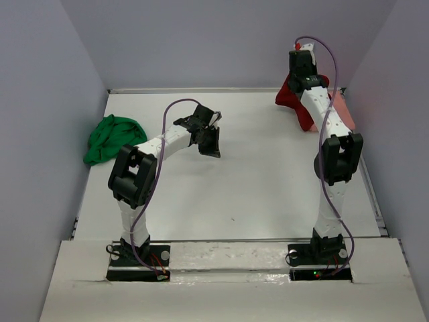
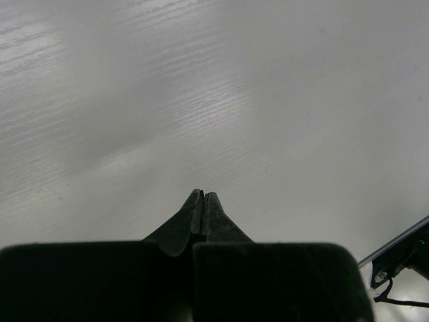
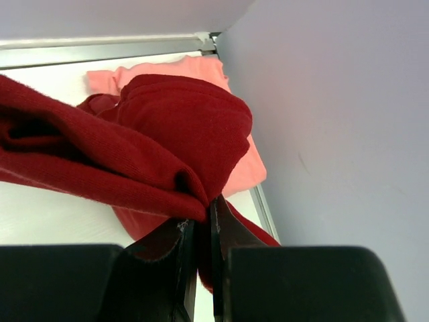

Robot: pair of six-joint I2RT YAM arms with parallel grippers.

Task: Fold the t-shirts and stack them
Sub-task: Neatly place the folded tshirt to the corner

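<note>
The dark red t-shirt [image 3: 167,134] hangs bunched from my right gripper [image 3: 201,215], whose jaws are shut on a fold of it. From above, the red cloth [image 1: 289,94] shows at the far right corner, partly behind the right arm. Under it lies the salmon pink t-shirt [image 3: 201,67], flat by the right wall, also visible from above [image 1: 340,107]. The bright green t-shirt [image 1: 112,137] sits crumpled at the table's left edge. My left gripper [image 2: 202,196] hovers over bare table, shut on nothing; from above it [image 1: 213,149] is left of centre.
Grey walls enclose the white table [image 1: 268,174] on three sides, with a metal rail [image 3: 100,47] along the far edge. The right wall [image 3: 335,134] stands close beside the right gripper. Both arm bases sit at the near edge.
</note>
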